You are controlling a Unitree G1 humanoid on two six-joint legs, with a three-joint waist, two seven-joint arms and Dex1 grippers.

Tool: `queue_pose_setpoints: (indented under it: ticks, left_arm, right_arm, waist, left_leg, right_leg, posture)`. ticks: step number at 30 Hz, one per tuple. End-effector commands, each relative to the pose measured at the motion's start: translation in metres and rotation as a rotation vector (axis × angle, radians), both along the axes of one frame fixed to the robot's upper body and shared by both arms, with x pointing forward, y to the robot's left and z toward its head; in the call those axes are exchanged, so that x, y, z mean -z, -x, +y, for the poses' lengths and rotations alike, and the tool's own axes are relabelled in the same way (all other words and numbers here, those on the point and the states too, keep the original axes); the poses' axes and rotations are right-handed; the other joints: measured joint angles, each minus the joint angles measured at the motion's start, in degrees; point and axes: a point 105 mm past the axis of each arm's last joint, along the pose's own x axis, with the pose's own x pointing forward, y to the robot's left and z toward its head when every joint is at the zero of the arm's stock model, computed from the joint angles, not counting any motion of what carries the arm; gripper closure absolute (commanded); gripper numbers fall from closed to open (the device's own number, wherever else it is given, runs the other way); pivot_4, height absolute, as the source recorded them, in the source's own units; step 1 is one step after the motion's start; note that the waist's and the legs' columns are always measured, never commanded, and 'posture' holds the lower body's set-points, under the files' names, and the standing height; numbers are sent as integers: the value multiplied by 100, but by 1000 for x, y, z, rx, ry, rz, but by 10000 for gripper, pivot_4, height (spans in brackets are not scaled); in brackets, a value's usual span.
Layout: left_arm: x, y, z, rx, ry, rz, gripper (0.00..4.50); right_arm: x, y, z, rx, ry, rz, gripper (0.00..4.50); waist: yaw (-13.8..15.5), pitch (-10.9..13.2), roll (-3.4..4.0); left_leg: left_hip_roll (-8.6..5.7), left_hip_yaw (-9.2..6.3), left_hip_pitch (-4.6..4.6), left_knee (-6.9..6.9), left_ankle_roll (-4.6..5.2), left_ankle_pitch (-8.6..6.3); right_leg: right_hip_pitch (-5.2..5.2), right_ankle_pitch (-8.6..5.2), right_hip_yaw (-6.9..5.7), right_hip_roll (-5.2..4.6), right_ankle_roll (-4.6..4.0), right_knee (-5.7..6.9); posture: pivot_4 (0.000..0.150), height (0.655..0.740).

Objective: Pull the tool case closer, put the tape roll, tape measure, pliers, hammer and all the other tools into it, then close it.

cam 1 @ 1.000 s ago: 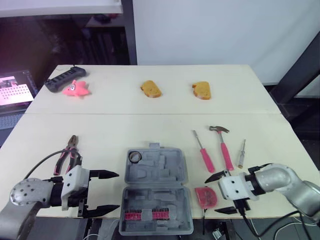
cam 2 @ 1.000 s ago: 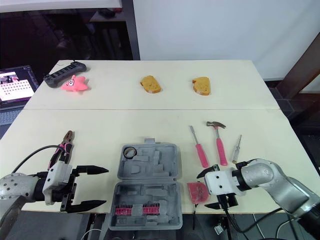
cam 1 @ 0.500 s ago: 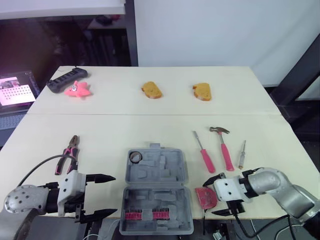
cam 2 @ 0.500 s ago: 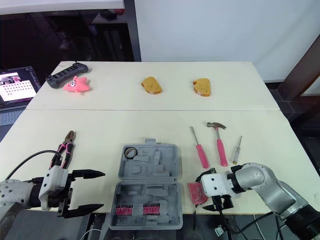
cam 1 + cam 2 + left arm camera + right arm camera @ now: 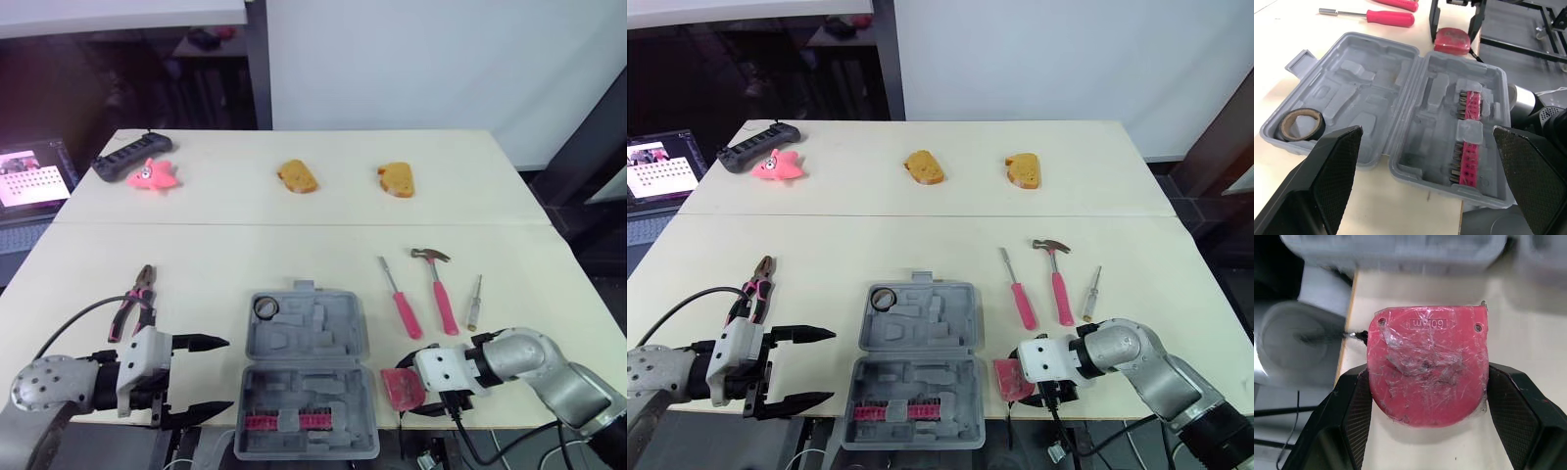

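The grey tool case [image 5: 304, 372] lies open at the table's front edge, with the tape roll [image 5: 265, 307] in its far left pocket and pink bits [image 5: 1467, 137] in the near half. The red tape measure [image 5: 402, 389] rests on the table just right of the case. My right gripper [image 5: 407, 384] has closed on it, its fingers [image 5: 1354, 406] close against both sides. My left gripper [image 5: 211, 377] hangs open left of the case, holding nothing. The pliers [image 5: 135, 302] lie left of the case. A pink screwdriver [image 5: 400, 299], the hammer [image 5: 438, 294] and a small screwdriver [image 5: 473, 302] lie to its right.
Two bread pieces [image 5: 297, 176] [image 5: 396, 178], a pink star toy [image 5: 152, 175] and a black power strip [image 5: 127, 155] lie along the far half. A lit screen [image 5: 29, 176] stands off the table's left side. The case's near half overhangs the front edge.
My right gripper has closed until its fingers sit on either side of the tape measure, which has stayed in place. My left gripper has barely shifted.
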Motion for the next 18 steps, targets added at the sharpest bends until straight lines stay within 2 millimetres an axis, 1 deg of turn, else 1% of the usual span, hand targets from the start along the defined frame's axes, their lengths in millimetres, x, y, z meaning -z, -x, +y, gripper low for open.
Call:
queue_pose_setpoints:
  ticks: [1,2,4,6,7,9,11,13,15,18]
  left_arm:
    - [-7,0,-2,18,-9,-31,0]
    - [-7,-1,-2,16,-9,-32,0]
    - [-6,-2,-2,15,-11,-33,0]
    - [-5,-2,-3,15,-11,-33,0]
    - [-4,-3,-2,15,-11,-32,0]
    - [-4,-4,-2,15,-12,-30,0]
    - [-3,-6,-1,9,-12,-26,0]
    - [-2,-7,0,8,-10,-24,0]
    - [-1,-7,0,9,-11,-26,0]
    - [0,-7,2,10,-12,-24,0]
  right_arm:
    - [-58,-9,25,7,-92,-38,15922]
    - [-72,-13,33,34,-107,-26,15922]
    - [-91,-20,47,76,-106,-11,15922]
    - [-102,-28,59,122,-87,-12,15922]
    - [-106,-34,68,157,-68,-1,15922]
    - [-111,-40,82,198,-36,17,15922]
    - [-112,-53,94,230,18,-25,15922]
    - [-107,-63,102,255,91,-56,15922]
    - [-99,-67,103,273,148,-54,15922]
    - [-90,-77,104,283,211,-106,15922]
  waist:
    - [-12,1,2]
    - [-18,2,5]
    - [-5,3,6]
    - [15,2,5]
    - [14,1,3]
    - [7,3,6]
    - [10,3,6]
    - [2,3,6]
    - [12,3,6]
    - [3,3,6]
  left_leg:
    - [0,0,1,0,0,0]
    - [0,-1,2,0,0,0]
    - [1,-1,3,0,0,0]
    - [1,-8,3,-1,-1,0]
    - [1,-8,-4,-2,-1,0]
    - [0,-6,-7,-3,-1,0]
    - [0,-7,-9,-3,-1,0]
    - [1,-6,-11,-7,-1,0]
    - [1,-5,-14,-7,-1,0]
    - [-1,-3,-19,-6,-1,0]
  right_leg:
    - [0,0,1,0,0,1]
    - [0,1,1,1,1,2]
    - [-2,0,1,2,-1,4]
    - [-1,0,-3,3,-2,4]
    - [-7,-1,-4,2,-2,3]
    - [-12,-1,-4,0,-4,2]
    - [-17,-1,-5,0,-4,4]
    - [-20,-1,-6,-1,-4,5]
    - [-25,0,-6,-1,-4,5]
    - [-27,0,-7,-5,-4,4]
  posture:
    - [1500,7400]
    - [1500,7400]
    - [1500,7400]
    - [1500,7400]
    - [1500,7400]
    - [1500,7400]
    - [1500,7400]
    - [1500,7400]
    - [1500,7400]
    - [1500,7400]
